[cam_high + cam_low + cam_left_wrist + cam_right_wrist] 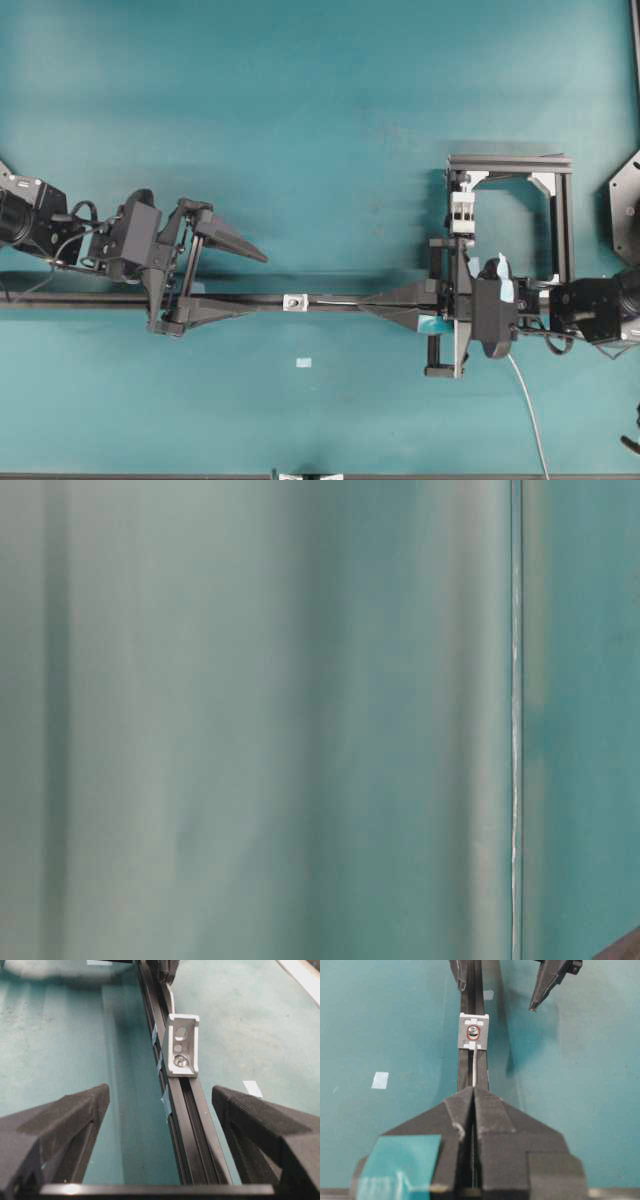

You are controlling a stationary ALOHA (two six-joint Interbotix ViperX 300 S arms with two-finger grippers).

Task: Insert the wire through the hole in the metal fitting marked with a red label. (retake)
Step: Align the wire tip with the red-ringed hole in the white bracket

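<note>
**A:** What does everything sit on?

**B:** A teal worktop (300, 100), matte and faintly scuffed, filling the overhead view; a dark strip borders its near edge. The table-level view is only a teal-grey blur with one bright vertical line.

**A:** Largest things on it?

**B:** A long black rail (90, 299) runs from the left edge towards the right. At the right side stands a black frame (560, 215) with white corner brackets, a white block clamp (461, 212) on its left post.

**A:** And the arms?

**B:** The left gripper (240, 278) has its fingers spread wide apart, straddling the rail and holding nothing. The right gripper (366, 303) lies along the rail, its jaws pressed together on the wire (475, 1067).

**A:** Where is the fitting?

**B:** The metal fitting (294, 301) sits on the rail between the two grippers. From the right wrist, the hole (472, 1033) is ringed in red; the wire runs straight from the closed tips to the fitting's lower edge, below the hole.

**A:** Anything smaller?

**B:** A pale tape scrap (304, 362) lies nearer the near edge.
</note>
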